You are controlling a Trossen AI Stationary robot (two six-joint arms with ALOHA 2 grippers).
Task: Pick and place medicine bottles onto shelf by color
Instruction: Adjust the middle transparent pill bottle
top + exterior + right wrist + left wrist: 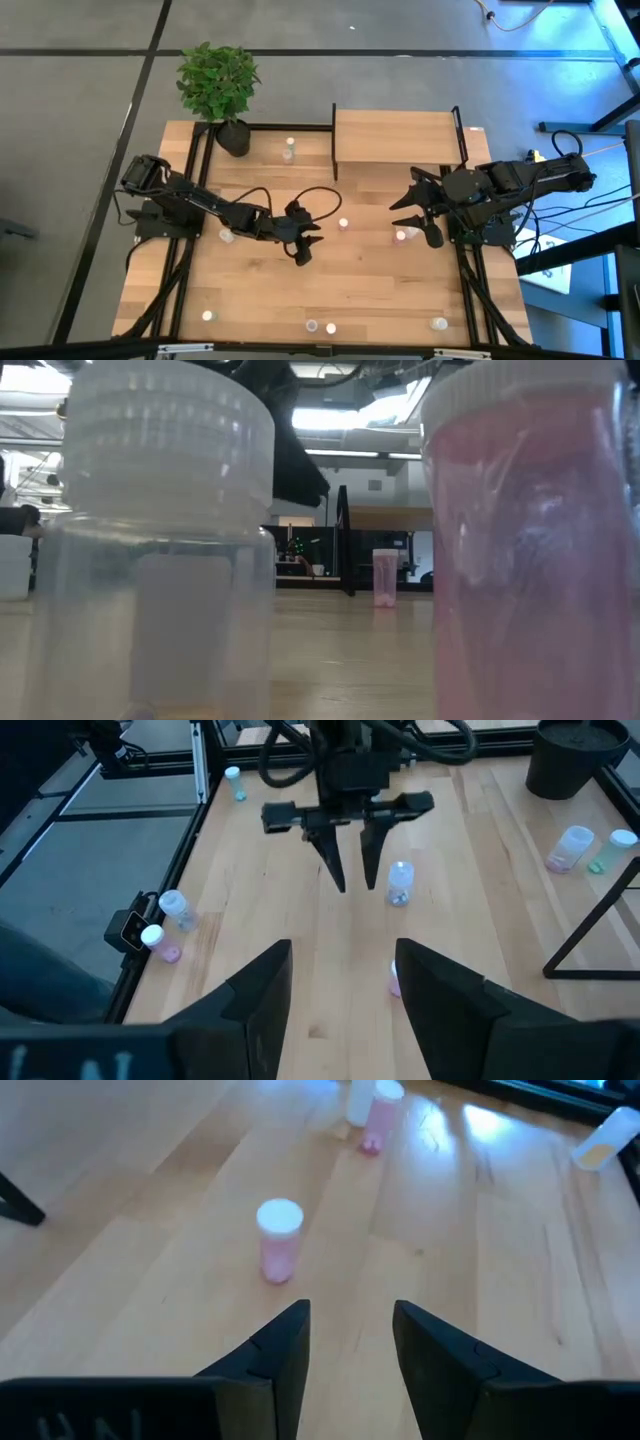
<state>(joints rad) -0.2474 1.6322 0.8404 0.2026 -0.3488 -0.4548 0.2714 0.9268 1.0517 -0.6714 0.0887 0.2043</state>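
The shelf (pixel 395 135), light wood on black posts, stands at the table's far edge. Small bottles stand scattered on the tabletop. One pink bottle with a white cap (pixel 279 1240) stands a little ahead of my left gripper (pixel 350 1310), which is open and low over the table's middle (pixel 305 248) with nothing between its fingers. The right wrist view shows that bottle (pixel 400 885) just beside the left gripper (pixel 350 870). My right gripper (pixel 405 205) hangs open above the table's right side, over another pink bottle (pixel 401 236).
A potted plant (pixel 220 85) stands at the far left corner, with a bottle (pixel 289 150) near it. More bottles line the near edge (pixel 312 326) (pixel 438 323) (pixel 208 315). Two of these fill the low view (pixel 160 540) (pixel 530 540). Black frame rails (pixel 185 200) run along both sides.
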